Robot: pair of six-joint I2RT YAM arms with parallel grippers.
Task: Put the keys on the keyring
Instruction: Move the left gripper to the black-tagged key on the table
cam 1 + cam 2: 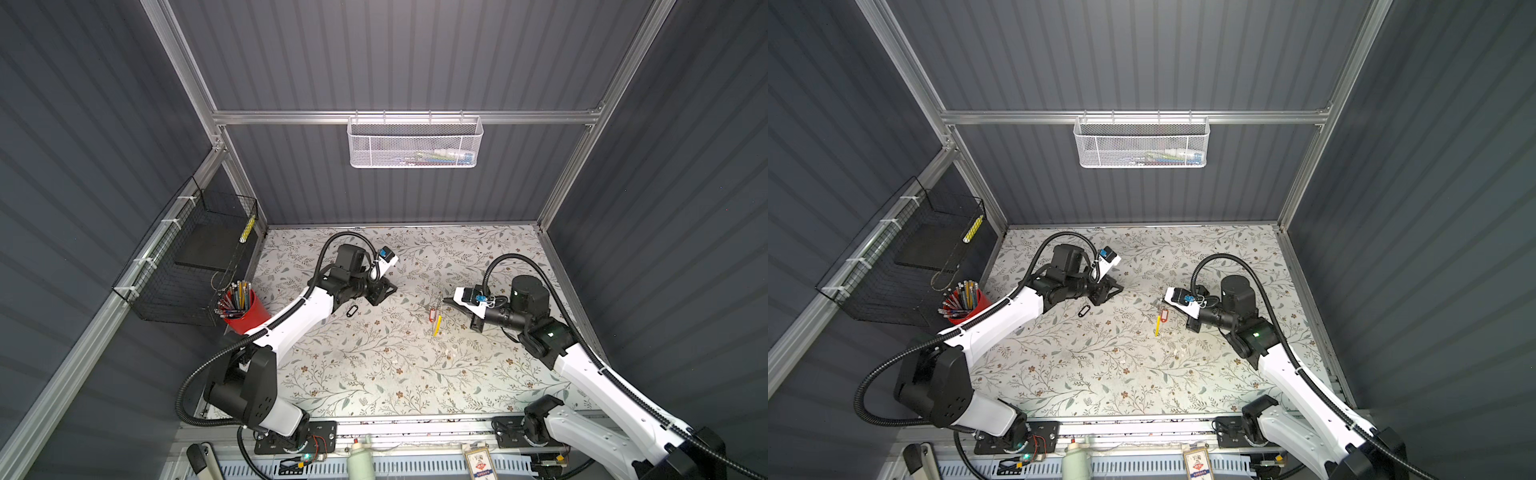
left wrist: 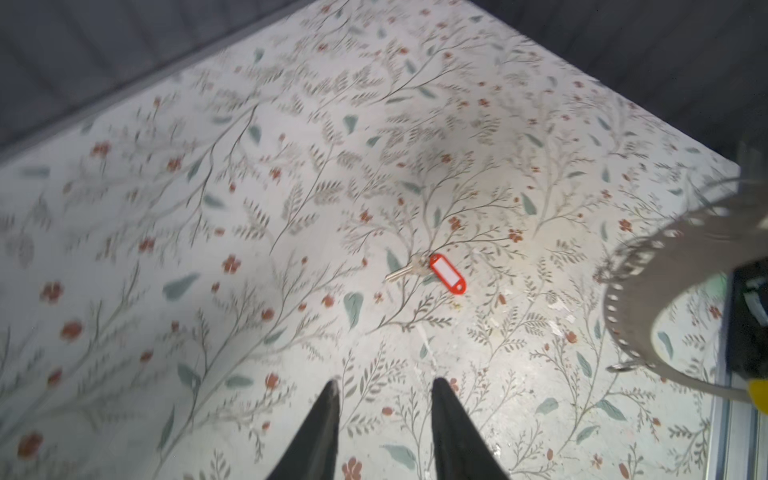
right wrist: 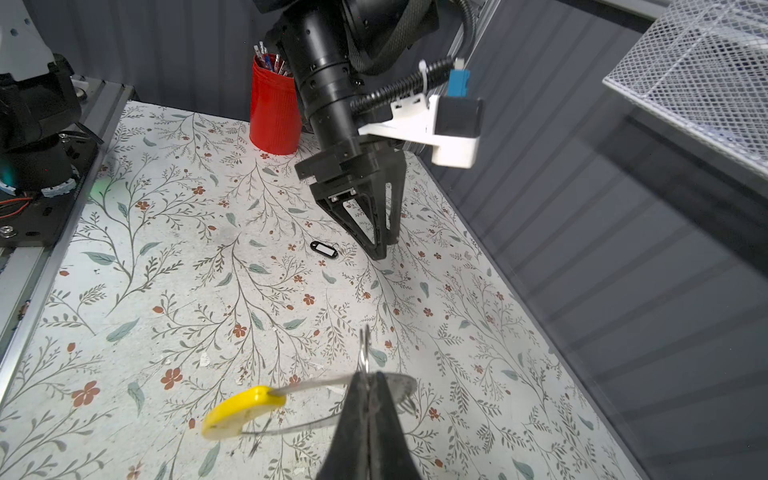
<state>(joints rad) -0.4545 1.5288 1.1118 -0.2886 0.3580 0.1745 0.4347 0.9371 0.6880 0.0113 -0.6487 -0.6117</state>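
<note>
In both top views the left claw hovers over the floral table. The black-rimmed key tag lies on the table just back from its tips, to one side. The right claw has the keyring just off its tips, seen edge-on, with the red-tagged key close beside the ring.

In the left wrist view, the left claw's fingers stand apart with nothing between them: released. The red-tagged key lies flat on the table ahead of the tips, clear of them. The studded keyring shows off to one side, blurred.

In the right wrist view, the right claw is clenched on the keyring's thin band, its yellow segment off to one side. Farther ahead, the left claw points down, with the black-rimmed key tag just beside its tips. A red cup of pens stands behind it.
</note>
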